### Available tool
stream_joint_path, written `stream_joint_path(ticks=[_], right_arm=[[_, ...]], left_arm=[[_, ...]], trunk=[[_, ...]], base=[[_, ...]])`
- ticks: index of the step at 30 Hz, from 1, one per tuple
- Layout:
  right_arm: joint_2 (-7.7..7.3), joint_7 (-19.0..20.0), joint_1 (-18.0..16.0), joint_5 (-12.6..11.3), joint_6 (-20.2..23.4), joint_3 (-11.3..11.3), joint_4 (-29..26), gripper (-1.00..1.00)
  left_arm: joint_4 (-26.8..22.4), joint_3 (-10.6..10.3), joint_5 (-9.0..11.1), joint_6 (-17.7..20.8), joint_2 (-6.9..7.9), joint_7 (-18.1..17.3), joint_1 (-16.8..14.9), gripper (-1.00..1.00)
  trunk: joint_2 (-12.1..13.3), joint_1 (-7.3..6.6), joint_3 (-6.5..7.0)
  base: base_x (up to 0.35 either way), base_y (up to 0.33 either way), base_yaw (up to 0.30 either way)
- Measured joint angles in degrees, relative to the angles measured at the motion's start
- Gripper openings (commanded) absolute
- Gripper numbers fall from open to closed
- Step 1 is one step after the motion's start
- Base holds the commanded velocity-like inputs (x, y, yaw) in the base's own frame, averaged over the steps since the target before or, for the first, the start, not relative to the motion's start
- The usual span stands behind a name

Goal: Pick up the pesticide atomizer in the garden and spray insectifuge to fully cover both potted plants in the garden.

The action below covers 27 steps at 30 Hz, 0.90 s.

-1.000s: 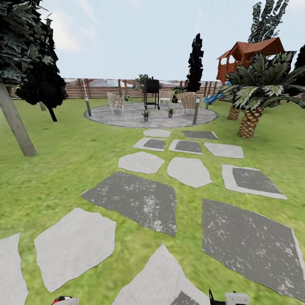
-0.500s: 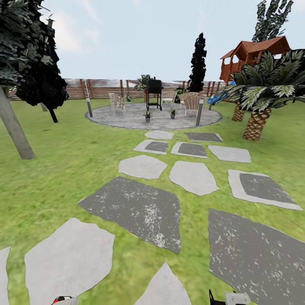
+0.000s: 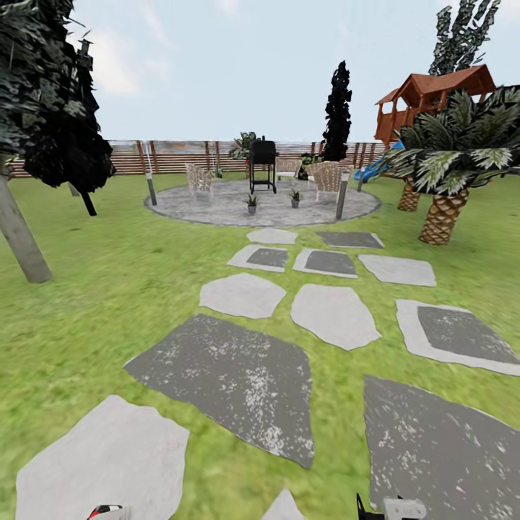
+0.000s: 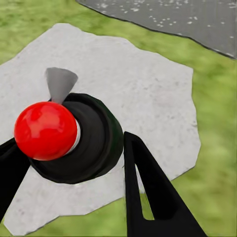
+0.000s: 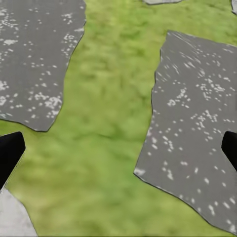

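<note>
From the head camera I look down a path of stepping stones across the lawn toward a round paved area far ahead. The two potted plants sit on that paving, small at this range, one just left of the other, in front of a black grill and between wicker chairs. Lamp posts stand at the edge of the paving, a brown slatted fence runs behind it, a palm stands at the right with a wooden playhouse behind, and a dark tree leans in at the left. At the bottom edge of the head view I see a sliver of my left gripper and of my right gripper. In the left wrist camera the atomizer sits between my left gripper's black fingers, its red top facing the lens and its dark body behind; the fingers are closed in against it, so I have it gripped, above a pale stepping stone. In the right wrist camera my right gripper's fingertips stand wide apart at the edges of the picture with nothing between them, over grass and two dark speckled stones.
</note>
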Motion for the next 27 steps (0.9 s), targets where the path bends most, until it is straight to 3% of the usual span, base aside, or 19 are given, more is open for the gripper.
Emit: stream_joint_path(ticks=[27], right_arm=[[0.09,0.0,0.0,0.0,0.0,0.0,0.0,1.00]], left_arm=[[0.0,0.0,0.0,0.0,0.06,0.0,0.0,-1.00]], trunk=[[0.0,0.00,-0.61]], base=[[0.337,0.000,0.000]])
